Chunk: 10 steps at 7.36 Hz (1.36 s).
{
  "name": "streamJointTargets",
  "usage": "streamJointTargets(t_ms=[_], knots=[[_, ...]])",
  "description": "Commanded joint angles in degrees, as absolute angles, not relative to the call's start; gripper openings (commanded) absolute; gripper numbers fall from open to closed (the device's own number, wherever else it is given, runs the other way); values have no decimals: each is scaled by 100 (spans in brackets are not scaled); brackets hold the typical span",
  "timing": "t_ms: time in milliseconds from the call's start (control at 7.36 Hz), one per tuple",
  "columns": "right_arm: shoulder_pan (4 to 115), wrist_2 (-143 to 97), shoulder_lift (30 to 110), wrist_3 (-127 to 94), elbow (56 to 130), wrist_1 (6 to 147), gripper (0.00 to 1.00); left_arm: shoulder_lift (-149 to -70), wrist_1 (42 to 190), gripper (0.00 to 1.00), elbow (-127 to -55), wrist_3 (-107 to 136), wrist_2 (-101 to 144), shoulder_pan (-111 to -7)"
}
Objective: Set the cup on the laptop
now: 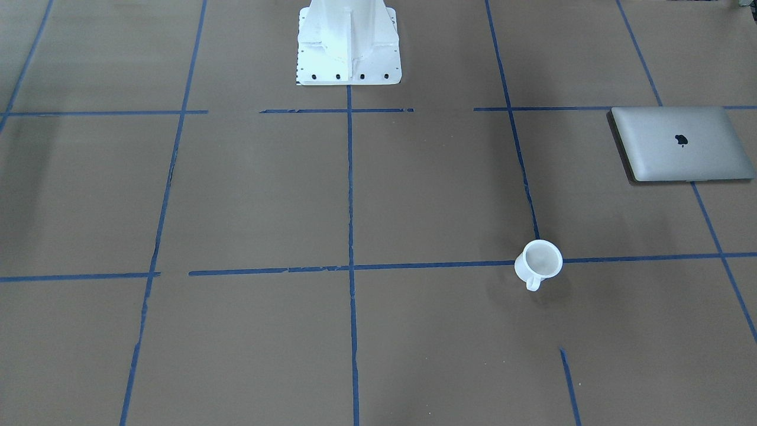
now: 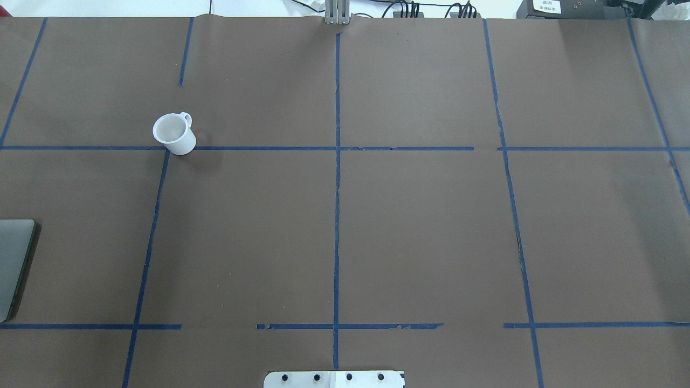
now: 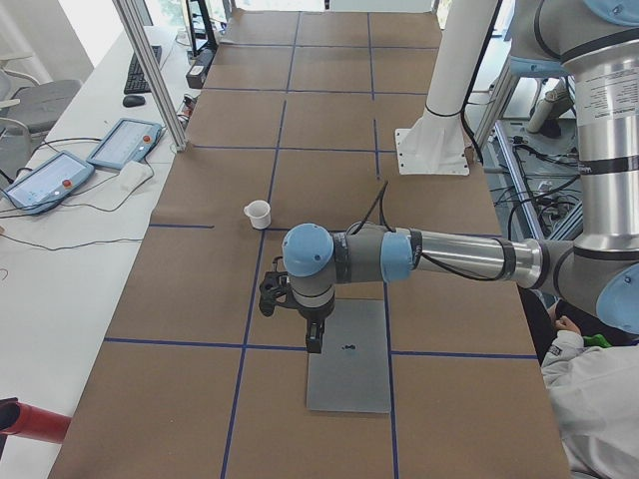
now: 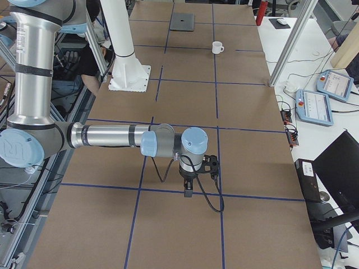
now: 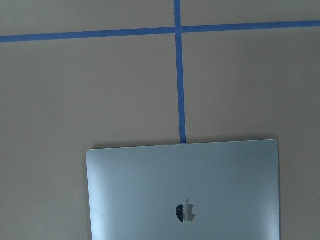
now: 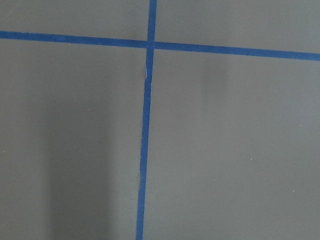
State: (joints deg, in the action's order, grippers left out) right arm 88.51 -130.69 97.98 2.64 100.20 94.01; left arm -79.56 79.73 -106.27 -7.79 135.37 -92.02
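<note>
Cup [image 1: 539, 261] stands untouched, well apart from the laptop [image 1: 680, 145]; you probably reach next with the left gripper [image 3: 315, 343], spread or pressed, cannot tell.

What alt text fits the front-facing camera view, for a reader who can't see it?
A small white cup stands upright on a brown table gridded with blue tape, right of centre, with its handle toward the camera. A closed silver laptop lies flat farther back, at the right edge. The robot's white base is at top centre.
</note>
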Motion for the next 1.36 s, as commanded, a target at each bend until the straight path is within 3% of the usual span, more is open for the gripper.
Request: streamJointTargets(t_ms=[0,680,951,1223], knots=[[8851,-13069,9791,264,10020,9404,100,-8006,7954,100,-10617,-739,13570,-9211],[8851,-13069,9791,264,10020,9396,100,-8094,8033,100,-10748,-545,13561,-9211],[8851,-13069,9800,264,10020,9396,100,-8121,9020,100,-10820,511,13579,-9071],[8851,-13069,9800,264,10020,9404,100,-8871,9763,100,-10531,2005,13570,-8038]])
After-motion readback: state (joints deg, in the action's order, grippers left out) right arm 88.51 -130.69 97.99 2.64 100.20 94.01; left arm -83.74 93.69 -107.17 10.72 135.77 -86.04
